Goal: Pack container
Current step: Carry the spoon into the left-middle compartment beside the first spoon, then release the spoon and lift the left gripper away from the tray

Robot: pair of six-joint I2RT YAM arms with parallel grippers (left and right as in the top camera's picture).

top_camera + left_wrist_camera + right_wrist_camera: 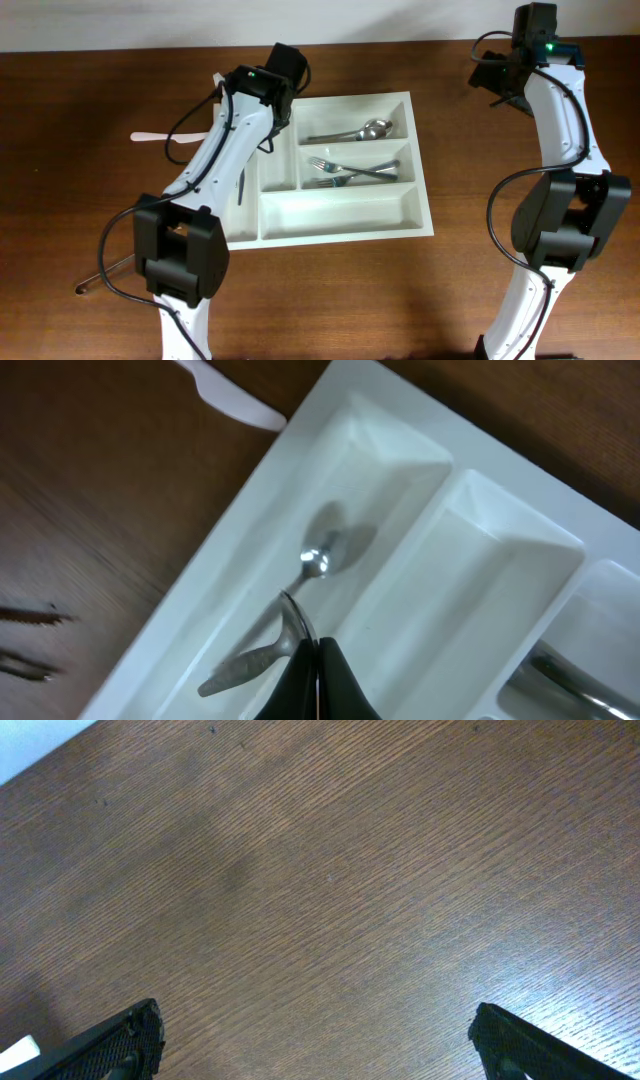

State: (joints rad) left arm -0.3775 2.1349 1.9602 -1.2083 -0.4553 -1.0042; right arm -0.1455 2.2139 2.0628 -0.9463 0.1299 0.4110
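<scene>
The white cutlery tray (345, 226) lies mid-table. Its top long compartment holds a metal spoon (366, 130) and the middle one holds forks (350, 172). The bottom long compartment looks bare. My left gripper (268, 138) hangs over the tray's left narrow compartments. In the left wrist view it (318, 645) is shut on a small metal utensil (245, 668), held tilted just above a narrow compartment of the tray (250, 490). My right gripper (497, 80) is at the back right, and its wrist view shows it (315, 1020) open and empty over bare wood.
A white plastic utensil (150, 136) lies on the table left of the tray; its tip shows in the left wrist view (225, 395). A thin metal utensil (100, 276) lies at the front left, partly under my left arm's base.
</scene>
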